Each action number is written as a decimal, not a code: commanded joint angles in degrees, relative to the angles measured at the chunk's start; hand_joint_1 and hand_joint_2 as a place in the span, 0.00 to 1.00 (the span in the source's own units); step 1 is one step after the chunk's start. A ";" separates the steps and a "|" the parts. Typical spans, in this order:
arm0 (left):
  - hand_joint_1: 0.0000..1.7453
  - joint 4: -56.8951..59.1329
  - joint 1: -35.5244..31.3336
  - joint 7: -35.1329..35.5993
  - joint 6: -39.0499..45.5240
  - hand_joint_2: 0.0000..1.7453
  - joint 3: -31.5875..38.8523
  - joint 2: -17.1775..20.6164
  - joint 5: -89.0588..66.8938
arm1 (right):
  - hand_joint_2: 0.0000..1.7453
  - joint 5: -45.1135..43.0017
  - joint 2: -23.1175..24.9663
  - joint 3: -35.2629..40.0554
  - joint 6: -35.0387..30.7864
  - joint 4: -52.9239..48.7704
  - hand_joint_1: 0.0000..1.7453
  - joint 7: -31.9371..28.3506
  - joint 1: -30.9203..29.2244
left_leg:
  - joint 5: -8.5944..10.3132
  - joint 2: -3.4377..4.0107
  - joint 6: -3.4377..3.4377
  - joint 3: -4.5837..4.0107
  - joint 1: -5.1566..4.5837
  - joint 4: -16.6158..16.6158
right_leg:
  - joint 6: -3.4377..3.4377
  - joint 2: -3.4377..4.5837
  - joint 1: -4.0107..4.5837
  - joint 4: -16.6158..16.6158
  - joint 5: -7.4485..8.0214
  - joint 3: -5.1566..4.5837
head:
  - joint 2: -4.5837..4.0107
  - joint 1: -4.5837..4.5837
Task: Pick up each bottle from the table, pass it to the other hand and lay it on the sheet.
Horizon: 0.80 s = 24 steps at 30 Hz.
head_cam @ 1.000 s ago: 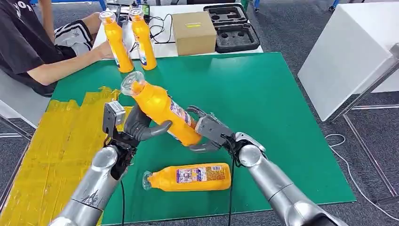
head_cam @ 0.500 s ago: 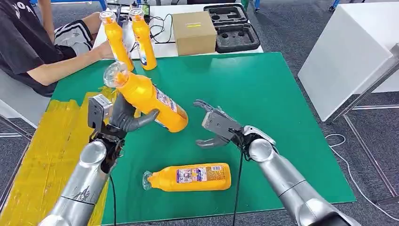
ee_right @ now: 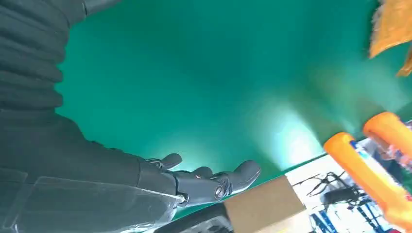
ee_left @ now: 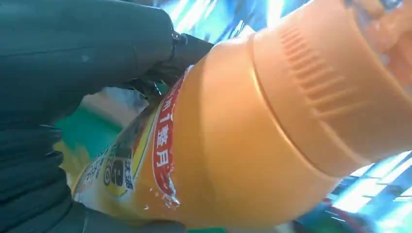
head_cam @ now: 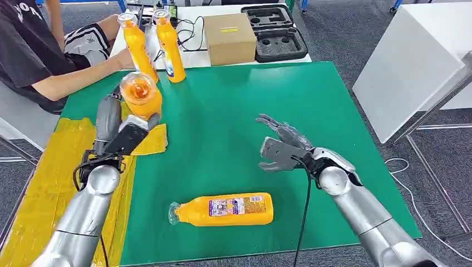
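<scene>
Bottle [head_cam: 139, 94] is sitting in your left hand [head_cam: 114, 130] over the yellow sheet [head_cam: 67, 167], right hand [head_cam: 281, 147] hanging open and empty, while another bottle [head_cam: 222, 209] is lying on the green desk [head_cam: 267, 100], awaiting you.

You have a table covered in a flat green mat [head_cam: 267, 100], with a crinkled yellow sheet [head_cam: 53, 172] laid along its left side. One orange plastic bottle with a printed label [head_cam: 222, 209] lies on its side on the mat near the front edge, its clear cap pointing left. Two more upright orange bottles [head_cam: 170, 47] stand at the mat's far left corner, close together.
</scene>
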 commanded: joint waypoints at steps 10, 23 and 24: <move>1.00 6.00 -8.00 5.37 -17.53 1.00 -12.86 11.10 -33.41 | 1.00 1.22 0.06 -1.55 1.34 1.80 0.00 0.00 -2.66 | -0.11 0.04 -0.14 0.22 0.05 0.08 | -0.13 -0.09 0.07 0.09 -0.10 0.20 | 0.00 -0.02; 1.00 9.21 -9.59 6.95 -22.74 1.00 -16.09 12.94 -34.90 | 1.00 0.79 0.98 -0.65 1.62 2.69 0.00 0.70 -3.43 | -0.27 0.11 -0.27 0.67 0.10 0.05 | -0.24 -0.15 0.14 0.06 -0.25 0.65 | 0.00 0.00; 1.00 9.21 -9.59 6.95 -22.74 1.00 -16.09 12.94 -34.90 | 1.00 0.79 0.98 -0.65 1.62 2.69 0.00 0.70 -3.43 | -0.17 0.01 -0.18 0.40 0.08 0.06 | -0.15 -0.14 0.11 0.04 -0.16 0.42 | 0.00 0.00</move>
